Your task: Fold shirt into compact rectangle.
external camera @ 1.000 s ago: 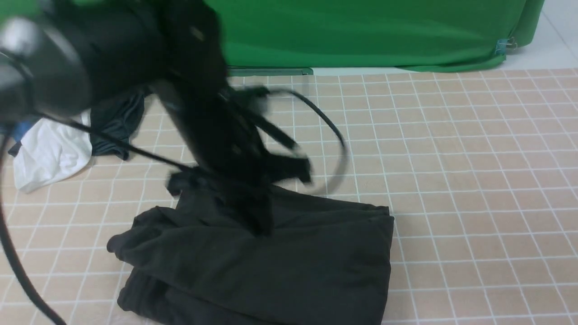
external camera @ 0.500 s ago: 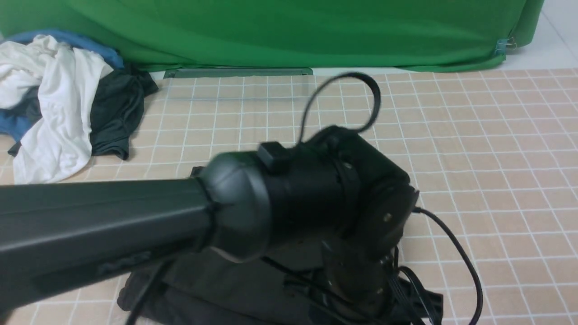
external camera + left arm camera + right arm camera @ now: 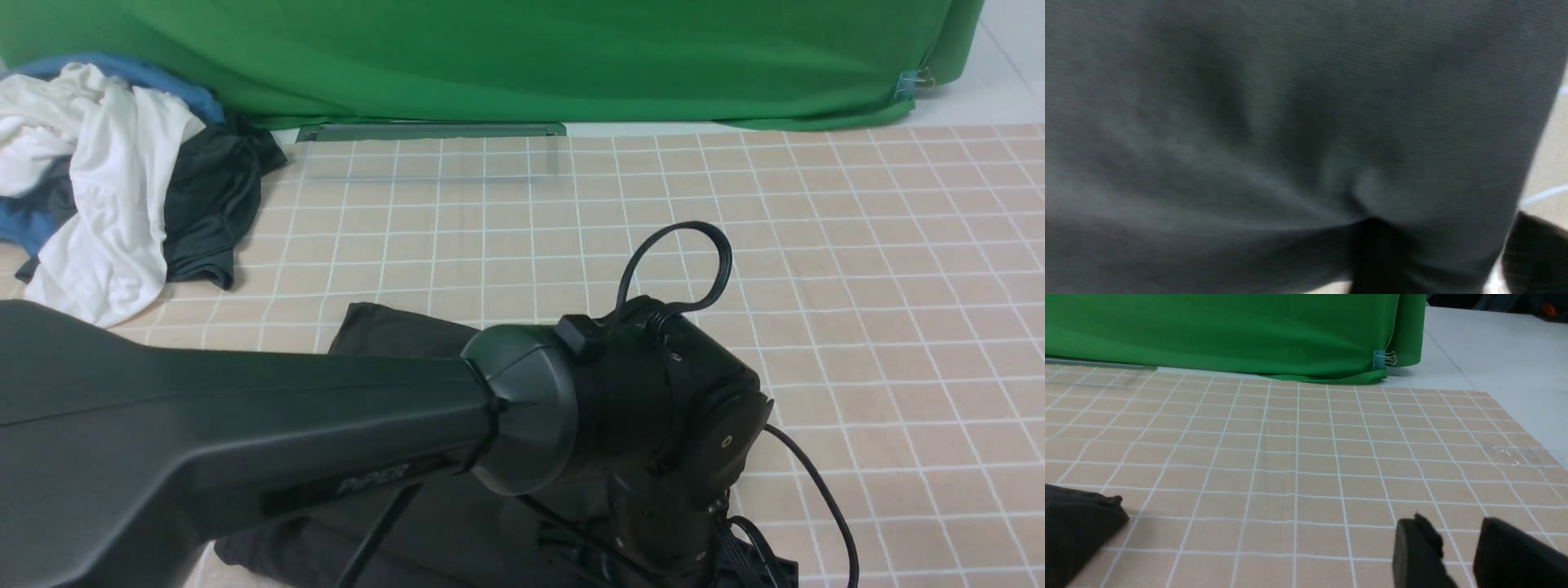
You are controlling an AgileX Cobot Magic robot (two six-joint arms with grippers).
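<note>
Left arm (image 3: 245,441): swung down across folded black T-shirt (image 3: 392,335), worktop (image 3: 898,327) at 6 o'clock; left hand (image 3: 1437,253) on cloth, partly open, closing. Right hand (image 3: 1457,547): parted, empty; fold judged near complete.

Even, soft overhead light; faint shadows. Front and right wrist views sharp. Left wrist view blurred, filled by shirt (image 3: 1290,122) fabric.

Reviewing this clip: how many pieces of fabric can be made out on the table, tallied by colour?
Black: 1, the shirt, mostly behind the left arm.
White: 1, the white garment in the far-left pile.
Blue: 1, the blue cloth under it.
Dark grey: 1, the dark grey garment beside it.
Green: 1, the backdrop.
Total: 5.
</note>
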